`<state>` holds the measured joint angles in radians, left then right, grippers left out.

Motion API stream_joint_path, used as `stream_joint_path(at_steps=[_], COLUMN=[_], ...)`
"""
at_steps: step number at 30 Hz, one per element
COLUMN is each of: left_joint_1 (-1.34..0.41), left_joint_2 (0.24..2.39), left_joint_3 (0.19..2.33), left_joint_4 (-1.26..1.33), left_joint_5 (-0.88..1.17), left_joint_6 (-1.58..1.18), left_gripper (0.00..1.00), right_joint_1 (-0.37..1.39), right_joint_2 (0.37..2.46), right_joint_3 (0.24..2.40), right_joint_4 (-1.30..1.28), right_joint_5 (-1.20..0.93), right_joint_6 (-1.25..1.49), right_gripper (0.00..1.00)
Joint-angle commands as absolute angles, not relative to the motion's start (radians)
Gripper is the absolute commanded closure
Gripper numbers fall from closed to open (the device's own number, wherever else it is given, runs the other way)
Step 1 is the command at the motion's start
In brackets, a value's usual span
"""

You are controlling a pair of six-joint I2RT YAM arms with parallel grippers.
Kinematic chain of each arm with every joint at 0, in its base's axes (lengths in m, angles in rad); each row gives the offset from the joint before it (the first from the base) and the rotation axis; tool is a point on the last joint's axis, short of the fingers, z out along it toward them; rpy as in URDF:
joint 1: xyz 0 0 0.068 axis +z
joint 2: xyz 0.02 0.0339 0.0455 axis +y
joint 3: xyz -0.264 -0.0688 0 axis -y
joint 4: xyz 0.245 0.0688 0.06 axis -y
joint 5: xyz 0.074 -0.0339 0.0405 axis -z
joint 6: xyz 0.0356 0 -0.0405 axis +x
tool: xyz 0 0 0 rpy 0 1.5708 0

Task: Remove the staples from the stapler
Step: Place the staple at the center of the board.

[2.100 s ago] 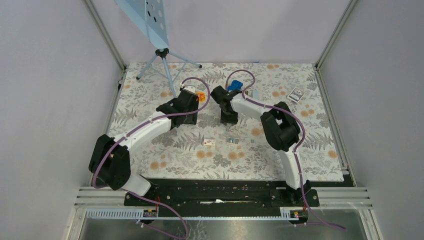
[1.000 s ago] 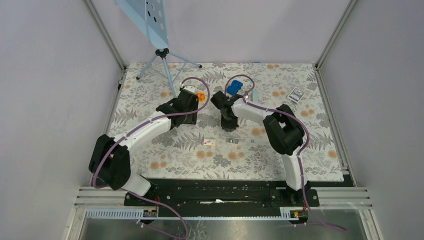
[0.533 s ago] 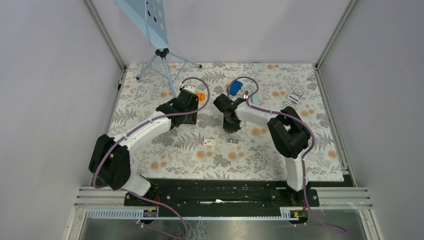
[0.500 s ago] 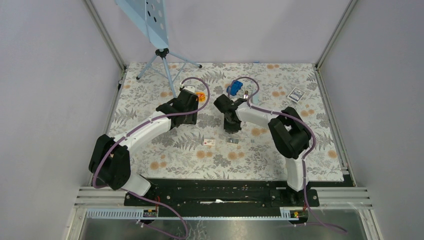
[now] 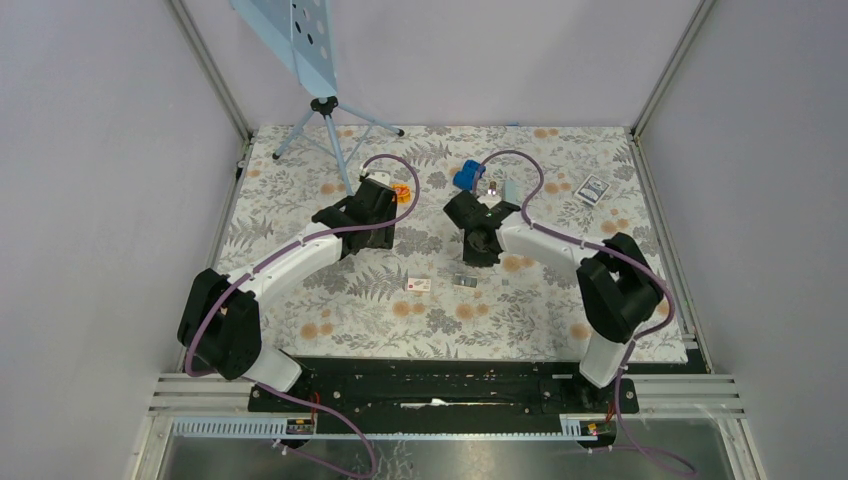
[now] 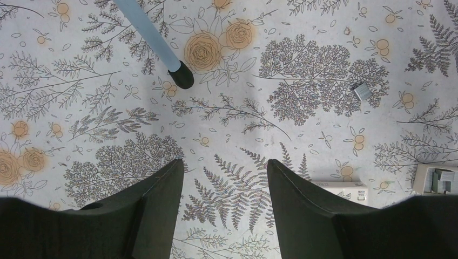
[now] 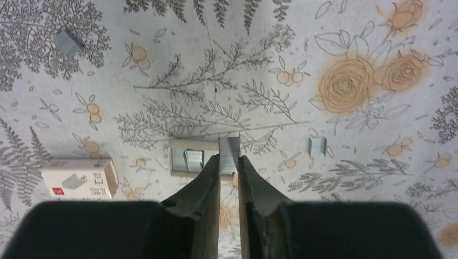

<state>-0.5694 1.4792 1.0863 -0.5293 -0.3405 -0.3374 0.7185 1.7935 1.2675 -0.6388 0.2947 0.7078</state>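
a: where are the staples [image 7: 229,145] seen?
b: in the right wrist view, pinched between the right jaws, which are closed narrowly on the strip's lower end. the upper end sticks out toward twelve o'clock.
a: and the left jaws?
b: spread wide, nothing held, hung over the tabletop [image 6: 227,108].
a: how should the set-down be done?
b: judged from here, the strip should be carried toward nine o'clock, over the tray [image 7: 186,157] just beside it, and not as far as the box [image 7: 78,177]. it should be lowered until nearly touching before the jaws are eased apart, so that it is not dropped, snapped or bounced among the loose bits [image 7: 317,145].
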Motion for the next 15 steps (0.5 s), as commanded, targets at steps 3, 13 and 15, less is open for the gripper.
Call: stream_joint_path(at_steps=[3, 13, 15], left_joint_1=[-0.564, -0.565, -0.565], left_joint_2=[1.456, 1.455, 1.456], left_joint_3=[1.090, 1.089, 1.088], left_joint_4=[-0.509, -0.508, -0.507], left_joint_5=[-0.327, -0.322, -0.321], left_joint_6=[-0.341, -0.342, -0.342], left_gripper=[0.38, 0.38, 0.38], right_joint_1=[0.723, 0.723, 0.721], right_joint_2=[1.670, 1.614, 1.592], right_joint_3=[1.213, 1.092, 1.073], right_joint_4=[-0.640, -0.602, -0.593], right_joint_5=[0.239, 0.183, 0.200], right_joint_6=[0.714, 0.785, 0.798], right_gripper=[0.89, 0.89, 0.89])
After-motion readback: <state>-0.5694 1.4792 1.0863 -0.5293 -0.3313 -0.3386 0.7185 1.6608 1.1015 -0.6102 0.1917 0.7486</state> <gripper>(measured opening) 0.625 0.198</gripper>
